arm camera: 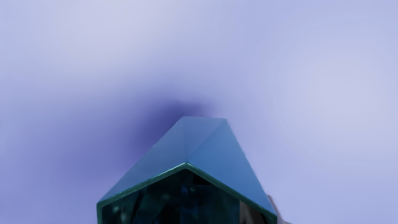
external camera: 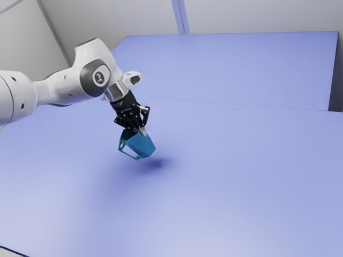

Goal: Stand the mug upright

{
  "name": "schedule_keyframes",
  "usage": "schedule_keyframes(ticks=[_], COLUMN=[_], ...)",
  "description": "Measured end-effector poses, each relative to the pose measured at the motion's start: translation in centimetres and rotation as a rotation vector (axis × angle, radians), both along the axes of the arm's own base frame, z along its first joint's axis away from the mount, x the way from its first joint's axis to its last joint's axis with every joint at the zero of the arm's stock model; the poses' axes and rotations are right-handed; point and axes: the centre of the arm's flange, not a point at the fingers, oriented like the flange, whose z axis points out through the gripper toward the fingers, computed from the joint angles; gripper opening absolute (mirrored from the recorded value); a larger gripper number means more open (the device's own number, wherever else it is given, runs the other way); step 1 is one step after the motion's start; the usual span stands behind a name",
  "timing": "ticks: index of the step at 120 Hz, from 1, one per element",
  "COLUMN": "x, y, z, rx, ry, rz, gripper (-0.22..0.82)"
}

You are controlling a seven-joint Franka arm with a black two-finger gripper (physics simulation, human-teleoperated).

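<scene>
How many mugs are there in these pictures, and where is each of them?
1: the blue-green mug, tilted, held by its wall in the gripper, above the table.

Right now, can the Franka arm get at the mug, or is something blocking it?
Yes, by the look of it: the gripper has the mug by its wall at the rim, one finger inside, tilted above the table. I see nothing in between.

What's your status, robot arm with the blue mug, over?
Gripper shut on mug's wall, one finger inside. Mug tilted, held above table. Below it: bare tabletop and shadow.
</scene>
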Motion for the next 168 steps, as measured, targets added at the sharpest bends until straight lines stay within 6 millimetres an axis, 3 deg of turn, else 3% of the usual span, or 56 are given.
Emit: schedule_keyframes(ticks=[24,60,108,131,154,168], x=[-3.2,-4.4,-3.8,-3.4,-3.4,-3.5], y=[0.9,1.8,2.3,2.5,2.6,2.5], z=[0.4,-0.8,-5.4,-6.5,-6.2,-5.0], rx=[0.116,0.241,0.273,0.273,0.270,0.271], ry=[0.004,0.015,0.031,0.026,0.019,-0.001], rz=[-0.049,-0.116,-0.143,-0.142,-0.137,-0.136], gripper=[-0.18,-0.18,-0.18,-0.18,0.22,0.38])
